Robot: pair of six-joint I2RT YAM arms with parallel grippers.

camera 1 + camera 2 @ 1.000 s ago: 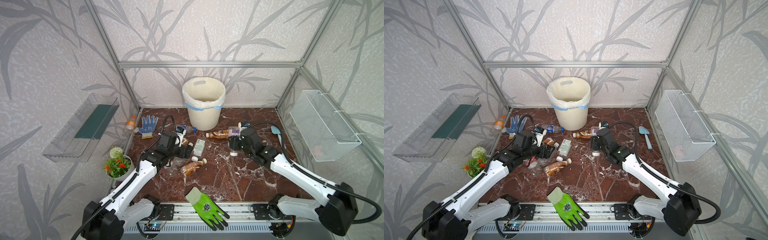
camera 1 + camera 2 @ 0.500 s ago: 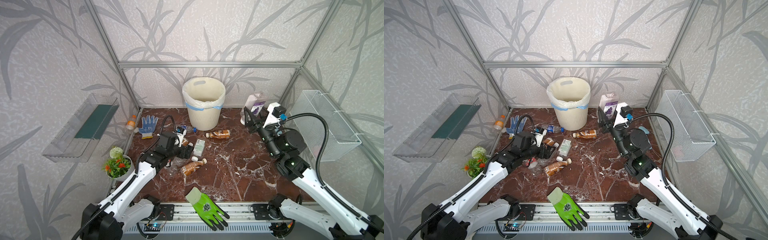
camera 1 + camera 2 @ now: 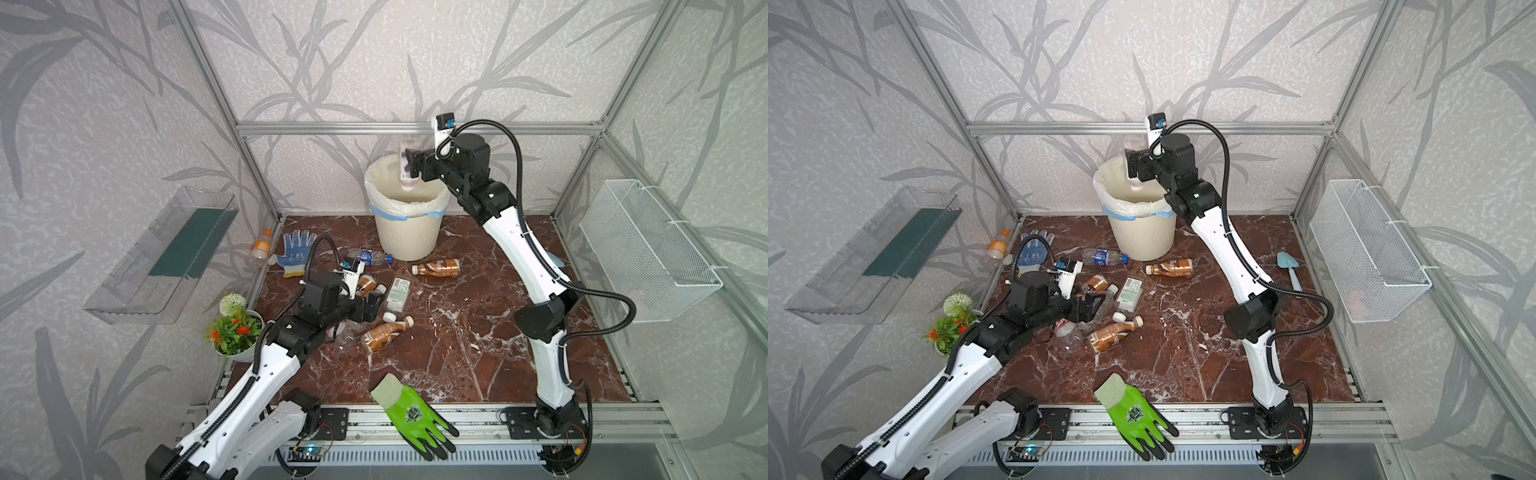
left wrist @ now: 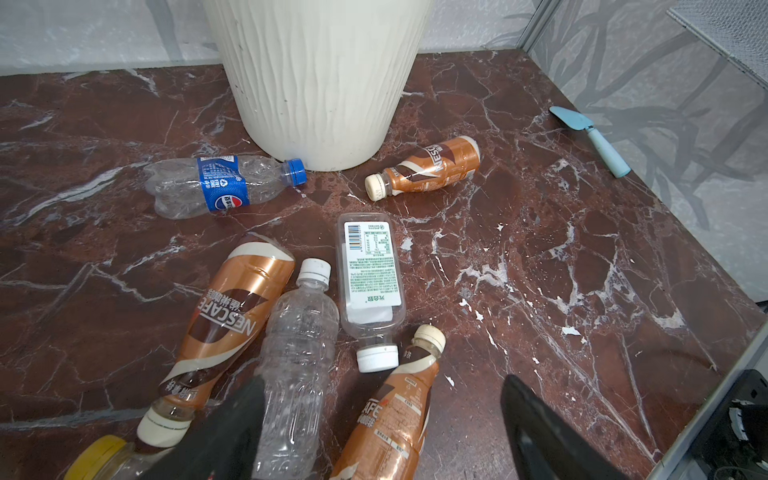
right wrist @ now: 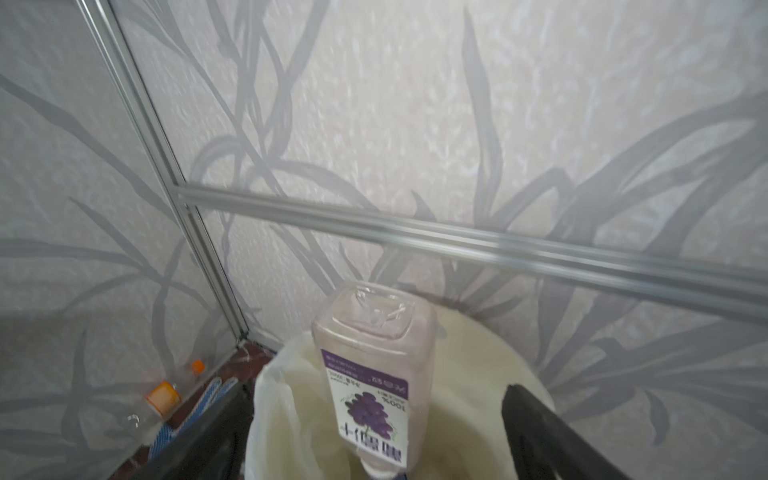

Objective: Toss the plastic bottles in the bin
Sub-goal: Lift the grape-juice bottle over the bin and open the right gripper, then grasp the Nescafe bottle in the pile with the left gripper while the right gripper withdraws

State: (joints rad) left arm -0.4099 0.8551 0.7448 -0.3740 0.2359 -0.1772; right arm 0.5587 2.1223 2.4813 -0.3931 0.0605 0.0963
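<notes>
The right gripper [image 3: 411,168] hangs above the mouth of the bin [image 3: 409,245]. A bottle [image 5: 372,390] is cap-down between its jaws, touching neither, over the bin's inside. The left gripper [image 4: 382,384] is low over the floor [image 4: 582,291]. A coffee bottle [image 4: 390,415] lies between its jaws and a water bottle [image 4: 297,345] beside one finger. A flat bottle [image 4: 370,274] lies just ahead. The bin stands farther ahead, with a Pepsi bottle [image 4: 216,187] at its foot.
</notes>
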